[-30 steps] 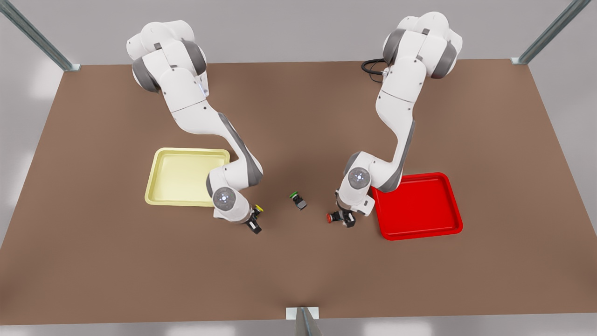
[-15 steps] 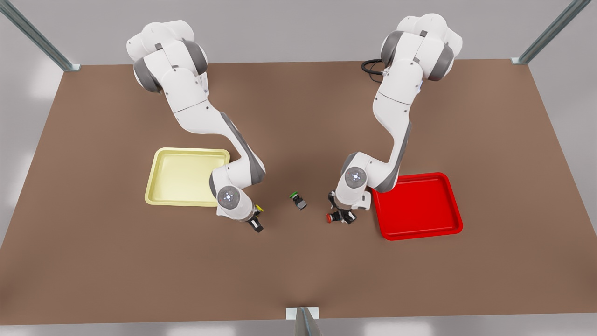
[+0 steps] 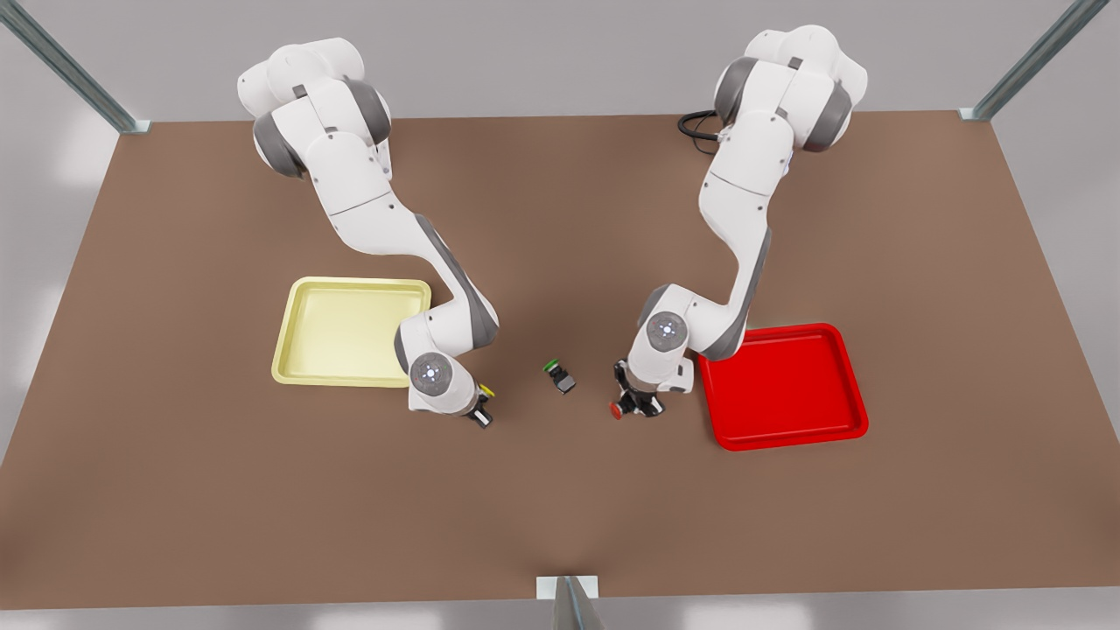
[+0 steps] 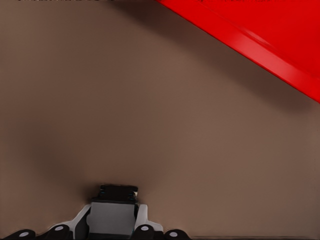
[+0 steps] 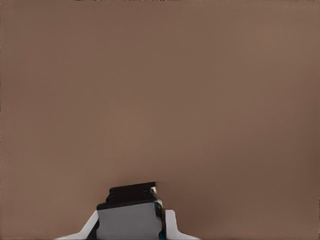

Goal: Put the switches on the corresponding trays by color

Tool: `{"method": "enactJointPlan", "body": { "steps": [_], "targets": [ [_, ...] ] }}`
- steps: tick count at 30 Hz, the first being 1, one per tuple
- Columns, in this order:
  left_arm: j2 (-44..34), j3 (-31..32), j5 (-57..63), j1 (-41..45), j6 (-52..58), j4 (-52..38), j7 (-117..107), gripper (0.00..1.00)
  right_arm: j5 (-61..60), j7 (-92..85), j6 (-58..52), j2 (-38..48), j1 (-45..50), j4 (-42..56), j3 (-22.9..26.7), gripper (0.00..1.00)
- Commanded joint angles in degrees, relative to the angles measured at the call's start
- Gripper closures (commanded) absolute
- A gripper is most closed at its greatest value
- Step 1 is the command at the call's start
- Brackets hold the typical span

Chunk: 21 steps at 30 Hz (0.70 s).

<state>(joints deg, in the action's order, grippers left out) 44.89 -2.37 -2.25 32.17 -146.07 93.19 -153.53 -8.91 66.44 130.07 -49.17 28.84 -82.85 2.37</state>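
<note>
Both grippers dropped lower. Left gripper (image 3: 632, 407) w/ fingers clamped on red-capped dark switch (image 3: 618, 409), beside bright red plastic tray (image 3: 787, 437); right gripper (image 3: 479, 411) grips yellow-capped switch (image 3: 486, 393) near pale yellow tray (image 3: 297, 350). Neither tray holds anything; green-capped switch (image 3: 556, 374) on brown tabletop (image 3: 560, 507).

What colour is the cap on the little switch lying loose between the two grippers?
Green. The green-capped switch lies on the table, clearest in the front view.
</note>
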Motion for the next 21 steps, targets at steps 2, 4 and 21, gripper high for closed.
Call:
{"method": "enactJointPlan", "body": {
  "steps": [2,4,21],
  "targets": [
    [-0.42,0.0,-0.04,-0.53,-0.1,-0.03,1.13,0.55,-0.06,-5.89,-0.7,0.12,-0.19,0.06,0.0,0.5],
    [-0.5,0.0,-0.04,-0.61,-0.1,0.06,1.22,0.55,-0.14,-5.8,-1.05,0.3,-0.45,0.06,0.0,0.51],
    [-16.24,-6.51,-0.04,-15.91,28.21,12.72,48.15,0.0,9.35,-51.5,-26.62,24.47,-22.59,-20.95,0.97,0.5]
  ]
}}
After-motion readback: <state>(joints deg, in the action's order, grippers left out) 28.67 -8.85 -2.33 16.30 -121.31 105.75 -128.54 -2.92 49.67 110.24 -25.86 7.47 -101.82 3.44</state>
